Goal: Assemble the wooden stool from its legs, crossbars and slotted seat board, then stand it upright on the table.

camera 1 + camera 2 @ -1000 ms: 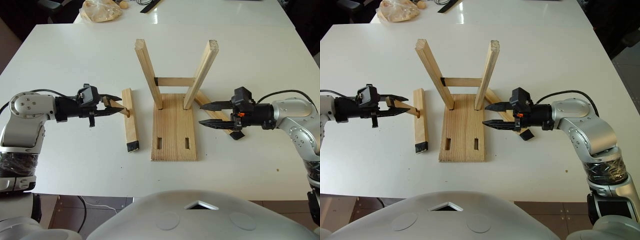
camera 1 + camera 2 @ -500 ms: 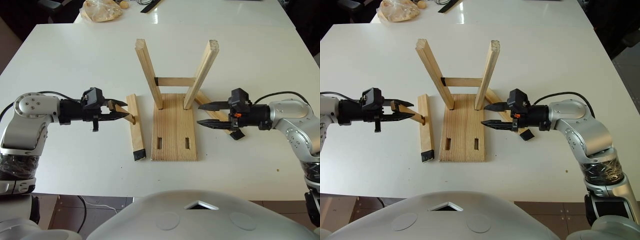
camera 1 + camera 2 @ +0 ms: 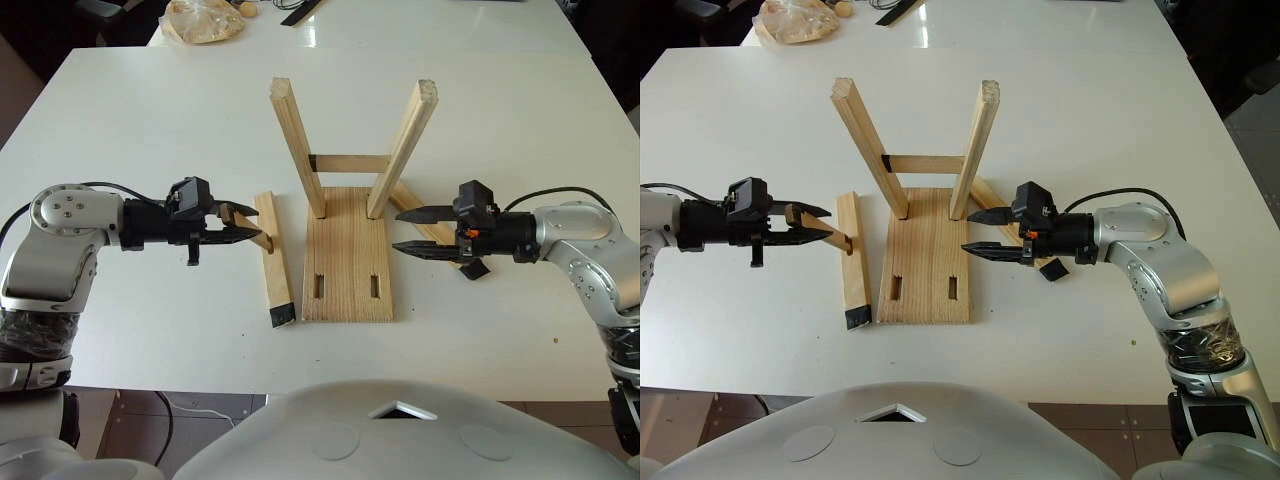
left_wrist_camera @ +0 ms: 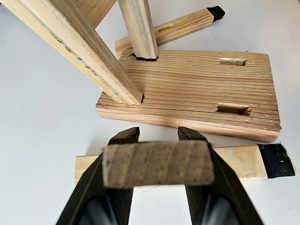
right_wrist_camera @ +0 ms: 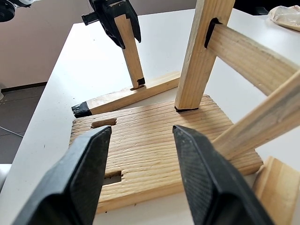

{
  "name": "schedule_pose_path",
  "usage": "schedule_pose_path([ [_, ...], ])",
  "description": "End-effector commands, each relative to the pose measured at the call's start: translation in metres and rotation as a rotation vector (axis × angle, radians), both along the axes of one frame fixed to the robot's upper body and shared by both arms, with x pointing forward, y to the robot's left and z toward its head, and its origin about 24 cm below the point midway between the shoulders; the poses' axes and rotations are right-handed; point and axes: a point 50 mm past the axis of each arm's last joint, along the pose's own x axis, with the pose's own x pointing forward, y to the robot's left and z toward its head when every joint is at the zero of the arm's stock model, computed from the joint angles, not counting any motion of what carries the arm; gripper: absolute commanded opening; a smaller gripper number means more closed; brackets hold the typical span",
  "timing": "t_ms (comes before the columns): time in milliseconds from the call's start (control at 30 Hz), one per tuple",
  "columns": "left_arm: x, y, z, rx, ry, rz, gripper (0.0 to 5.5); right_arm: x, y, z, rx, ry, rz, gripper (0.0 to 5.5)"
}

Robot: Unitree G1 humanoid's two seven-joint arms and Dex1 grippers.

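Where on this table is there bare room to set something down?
Bare table lies along the near edge before the seat board, and far left and far right of the upright legs. Crowded: between left gripper and right gripper.

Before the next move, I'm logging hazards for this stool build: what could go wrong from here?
1. The left hand grips only one end of the crossbar; the loose leg pegged on it could twist or slip off if lifted.
2. That leg's end lies close to the seat board; swinging it might nudge the board and tip the two standing legs.
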Motion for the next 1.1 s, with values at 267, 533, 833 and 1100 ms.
schedule_pose_path([
  [267, -0.003, -0.001, 0.017, 0.015, -0.022, -0.030, 1.31, -0.002, 0.002, -0.001, -0.012, -0.015, 0.006, 2.41],
  [533, -0.003, -0.006, 0.007, 0.029, -0.001, -0.041, 1.31, -0.003, 0.004, -0.006, -0.034, -0.018, 0.011, 2.41],
  [833, 0.000, -0.007, -0.012, 0.041, 0.041, -0.018, 1.31, -0.005, 0.005, -0.010, -0.045, -0.020, 0.014, 2.41],
  [1100, 0.005, -0.013, -0.007, 0.016, 0.050, 0.002, 1.31, -0.005, 0.006, -0.013, -0.058, -0.026, 0.014, 2.41],
])
